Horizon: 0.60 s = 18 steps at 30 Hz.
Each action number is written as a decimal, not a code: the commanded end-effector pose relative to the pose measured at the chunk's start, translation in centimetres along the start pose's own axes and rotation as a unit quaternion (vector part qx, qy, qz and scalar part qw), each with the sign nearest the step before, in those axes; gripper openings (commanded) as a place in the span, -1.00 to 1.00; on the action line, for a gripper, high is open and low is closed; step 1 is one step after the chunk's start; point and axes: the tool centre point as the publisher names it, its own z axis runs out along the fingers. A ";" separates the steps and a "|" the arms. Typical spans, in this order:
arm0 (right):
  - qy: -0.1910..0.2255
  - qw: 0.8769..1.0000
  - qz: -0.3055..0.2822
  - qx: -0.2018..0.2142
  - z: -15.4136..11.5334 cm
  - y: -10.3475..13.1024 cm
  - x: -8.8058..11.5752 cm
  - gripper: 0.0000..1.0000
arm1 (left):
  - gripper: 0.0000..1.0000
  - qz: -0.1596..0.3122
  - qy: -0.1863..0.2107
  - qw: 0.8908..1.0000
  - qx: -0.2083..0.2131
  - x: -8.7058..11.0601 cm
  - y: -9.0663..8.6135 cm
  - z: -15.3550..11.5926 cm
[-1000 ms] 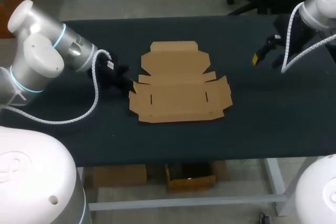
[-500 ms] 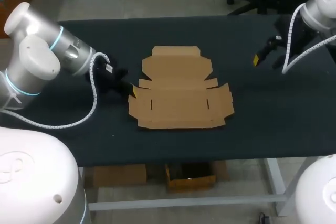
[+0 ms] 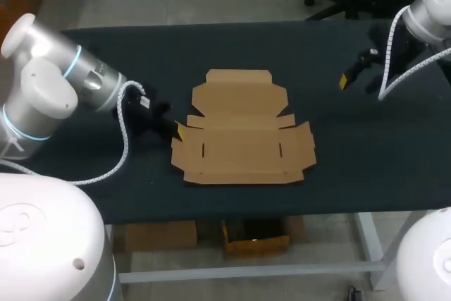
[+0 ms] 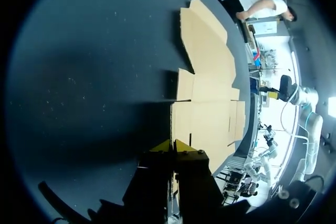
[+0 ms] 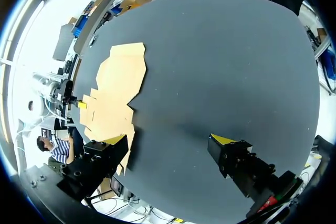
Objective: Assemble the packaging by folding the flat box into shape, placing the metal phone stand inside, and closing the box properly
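Note:
The flat brown cardboard box [image 3: 243, 132] lies unfolded in the middle of the black table [image 3: 366, 153]. My left gripper [image 3: 178, 130] sits low at the box's left edge. In the left wrist view the gripper [image 4: 172, 145] is shut, its yellow tips pinching the edge of the box's [image 4: 207, 93] side flap. My right gripper [image 3: 343, 80] hangs above the table's far right, well away from the box. Its fingers stand wide open and empty in the right wrist view [image 5: 169, 140], with the box [image 5: 113, 87] off to its left. No phone stand is in view.
Bare black table surface surrounds the box on all sides. My left arm's white cable [image 3: 121, 139] loops over the table's left part. The table's front edge [image 3: 282, 211] runs a little beyond the box.
The box has slid toward the table's front and turned slightly, moving together with my left gripper. My right arm has hardly moved.

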 end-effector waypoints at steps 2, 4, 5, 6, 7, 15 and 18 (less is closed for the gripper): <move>0.002 1.000 0.000 -0.001 0.0 -0.2 0.0 1.00 | -1.00 0.001 0.005 1.000 0.011 -0.1 0.7 -0.1; 0.002 1.000 0.000 -0.001 0.0 -0.2 0.0 1.00 | -1.00 0.002 0.007 1.000 0.014 -0.1 0.8 -0.2; 0.002 1.000 0.000 -0.001 0.0 -0.1 0.0 1.00 | -1.00 0.002 0.008 1.000 0.014 -0.1 0.9 -0.3; 0.002 1.000 0.000 -0.001 0.0 -0.1 0.0 1.00 | -1.00 0.002 0.008 1.000 0.015 -0.1 1.0 -0.3; 0.002 1.000 0.000 0.000 0.0 -0.1 0.0 1.00 | -1.00 0.001 0.009 1.000 0.015 -0.1 1.0 -0.3; 0.003 1.000 -0.001 0.000 0.1 -0.1 0.0 1.00 | -1.00 0.000 0.011 1.000 0.020 0.1 1.6 -0.4; 0.003 1.000 -0.001 0.000 0.1 -0.1 0.0 1.00 | -1.00 -0.001 0.012 1.000 0.021 0.0 1.7 -0.3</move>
